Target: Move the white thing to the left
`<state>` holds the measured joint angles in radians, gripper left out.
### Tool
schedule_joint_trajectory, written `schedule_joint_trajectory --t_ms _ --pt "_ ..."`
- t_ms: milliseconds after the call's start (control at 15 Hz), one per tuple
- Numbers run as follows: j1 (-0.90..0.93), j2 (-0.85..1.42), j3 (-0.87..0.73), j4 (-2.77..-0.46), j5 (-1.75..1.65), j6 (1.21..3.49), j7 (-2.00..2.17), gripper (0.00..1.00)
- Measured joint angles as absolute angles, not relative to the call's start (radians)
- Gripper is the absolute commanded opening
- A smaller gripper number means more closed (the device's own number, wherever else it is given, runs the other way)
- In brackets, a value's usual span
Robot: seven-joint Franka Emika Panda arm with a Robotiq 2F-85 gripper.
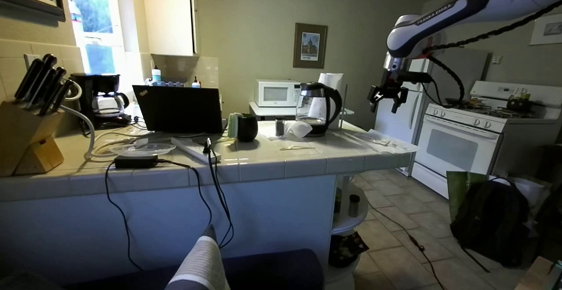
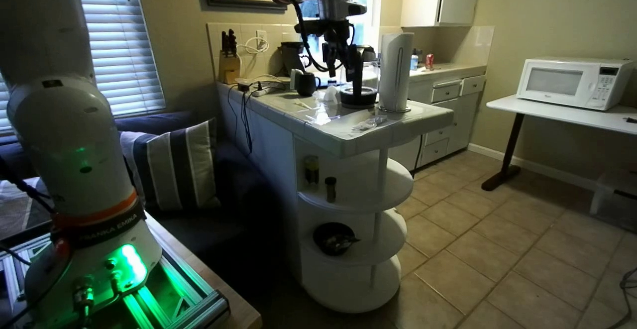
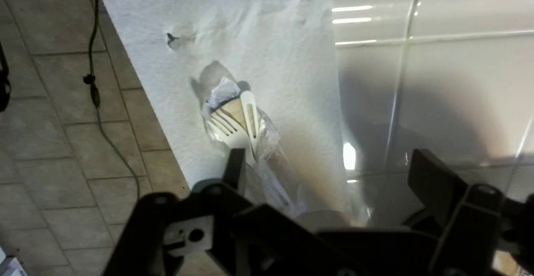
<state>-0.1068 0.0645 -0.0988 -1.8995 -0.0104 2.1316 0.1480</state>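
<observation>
Gripper, black, one. You have its fingers spread wide, with a broad gap between them; it hangs in the air, higher than the counter and well apart from the white thing.

White thing, one, small and low. You find it on the tiled counter, just beside the base of the glass kettle; whether the two touch, you cannot tell, and its exact form is unclear.

Kettle, one, upright, black handle and base. Near it, a white paper towel roll, upright.

Jar, one, small, dark; in an exterior view you see the white thing between it and the kettle.

Mug, black, upright, with a pale green brush just beside it.

Paper sheet, white, at the counter's end. On it, in your wrist view, a clear plastic wrapper with a pale fork.

Laptop, black, screen raised; a white power strip lies near it.

Microwave, white, standing on a white table.
</observation>
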Motion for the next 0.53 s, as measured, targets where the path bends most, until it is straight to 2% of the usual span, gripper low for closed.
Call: schedule_joint_trajectory --t_ms 533 --pt "-0.105 0.08 -0.1 -1.882 -0.012 2.131 0.147 1.0"
